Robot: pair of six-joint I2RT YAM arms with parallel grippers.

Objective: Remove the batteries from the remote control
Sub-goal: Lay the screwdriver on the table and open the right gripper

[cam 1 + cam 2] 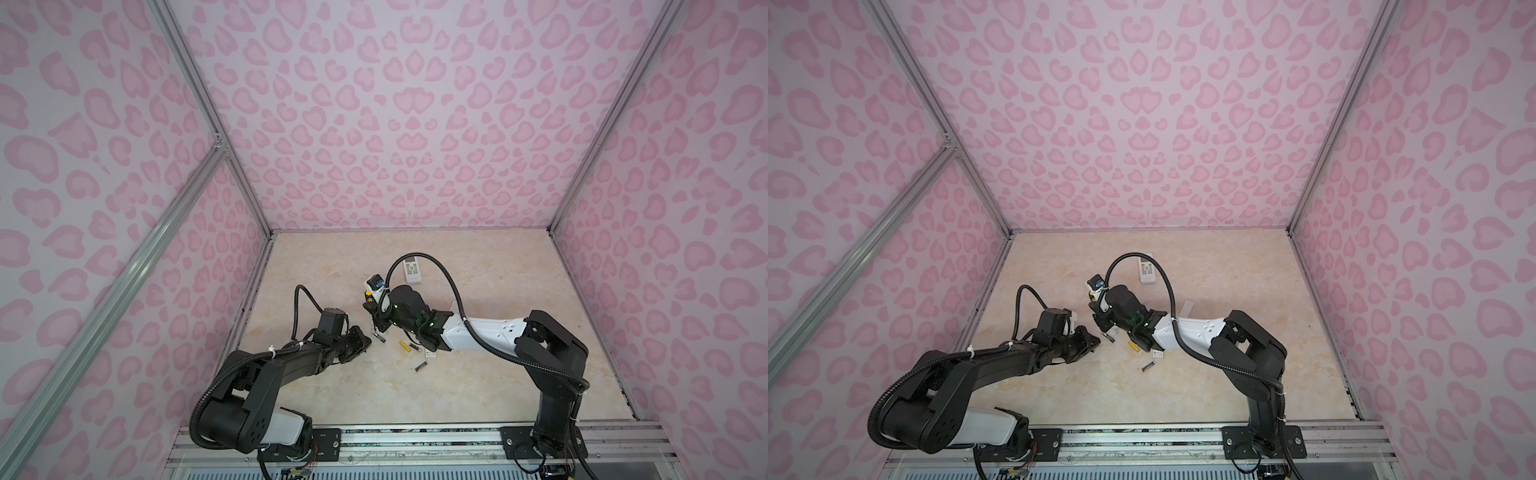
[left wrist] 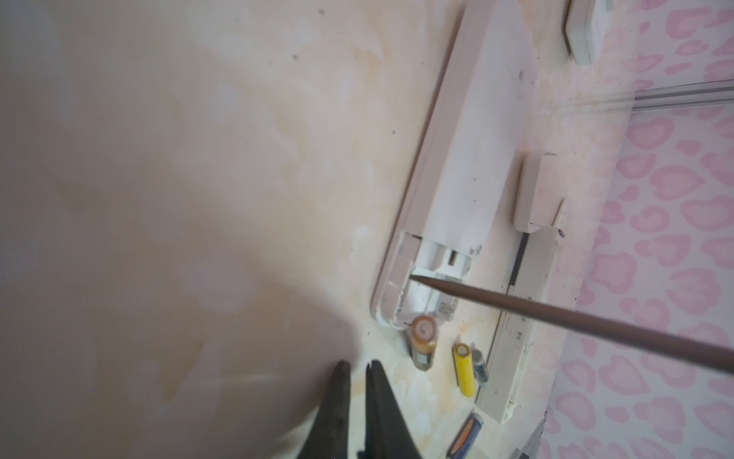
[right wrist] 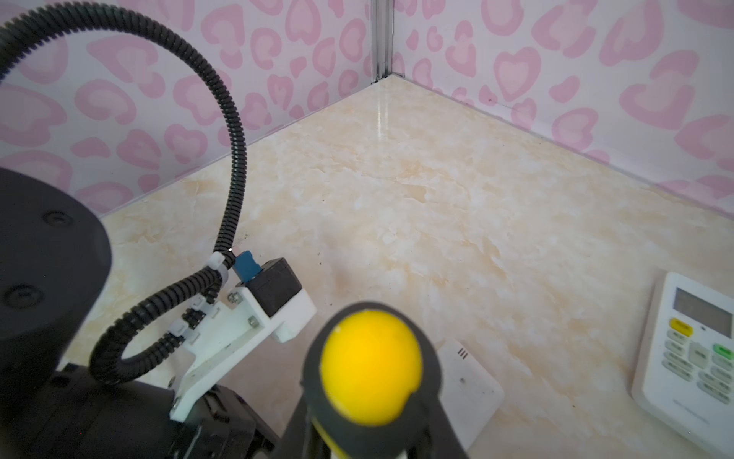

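I see my left pincer (image 2: 357, 369) held low over the marbled desk (image 1: 478, 382). Its two black fingers are pressed almost together, with nothing between them.

Just ahead of its tips and a little to the right, a black-and-gold battery (image 2: 423, 345) lies on the desk. It sits right at the open end of the remote control (image 2: 456, 179), which is white and face down. The battery bay at the end nearest this pincer is uncovered. I cannot tell whether any cell is left inside.

Further right of the pincer lies a yellow battery (image 2: 464, 369), with a dark battery (image 2: 480, 365) close against its far side. A purplish-blue battery (image 2: 464, 435) lies on its own, to the right of the pincer and back towards the arm bases.

My right pincer (image 3: 367, 429) is pinching the black-and-yellow handle of a screwdriver (image 3: 371, 369). The shaft slopes down from it, and the tip rests in the open bay.

Beyond the right pincer, well apart from it, a second remote (image 3: 691, 349) lies buttons up.
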